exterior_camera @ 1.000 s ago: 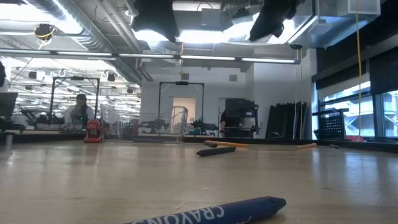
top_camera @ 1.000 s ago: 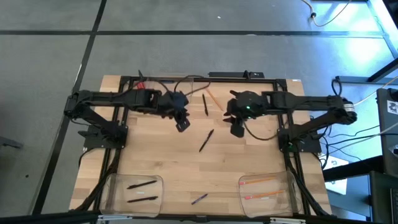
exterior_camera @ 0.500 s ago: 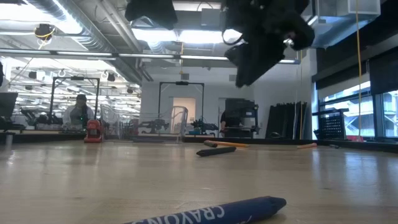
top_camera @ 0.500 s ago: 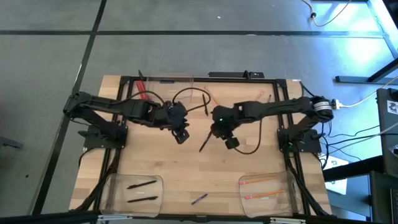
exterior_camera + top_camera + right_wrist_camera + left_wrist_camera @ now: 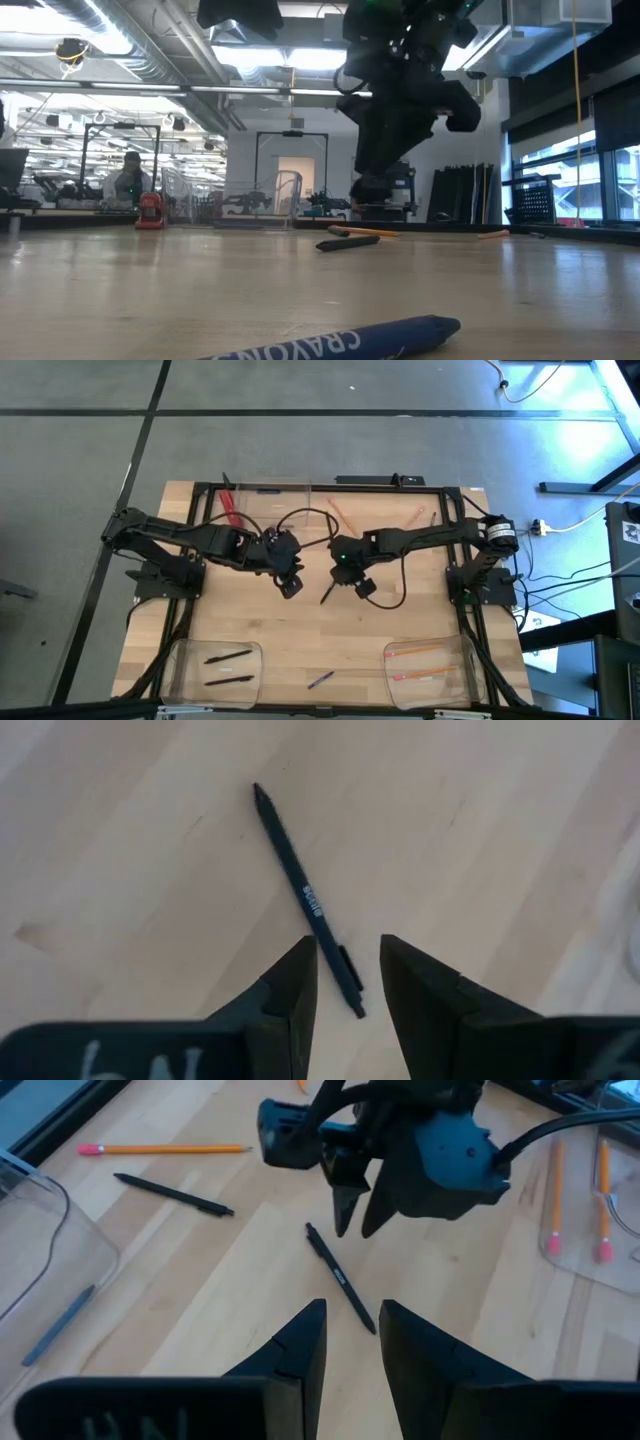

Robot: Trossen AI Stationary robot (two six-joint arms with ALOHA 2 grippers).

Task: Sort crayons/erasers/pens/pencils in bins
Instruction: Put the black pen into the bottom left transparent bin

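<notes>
A black pen (image 5: 329, 591) lies slantwise on the wood at mid-table. My right gripper (image 5: 348, 572) hangs over its far-right end, pointing down, open; in the right wrist view the pen (image 5: 303, 892) runs up from between my fingers, whose gap (image 5: 348, 975) frames its clip end. In the low view the right gripper (image 5: 372, 186) is clear of the table. My left gripper (image 5: 288, 576) is open just left of the pen (image 5: 340, 1276) and touches nothing. A bluish-purple crayon (image 5: 320, 680) lies near the near edge.
The near-left bin (image 5: 182, 665) holds two pens (image 5: 228, 656). The near-right bin (image 5: 468, 660) holds two pencils (image 5: 415, 651). A third bin (image 5: 300, 488) stands at the far edge. Loose pencils (image 5: 341, 515), another pen (image 5: 175, 1192) and a red strip (image 5: 228, 508) lie far.
My right gripper has swung from right of centre toward the table's left and come down over the pen's far-right end. My left gripper has drifted a little toward the near edge. The pen has stayed where it was.
</notes>
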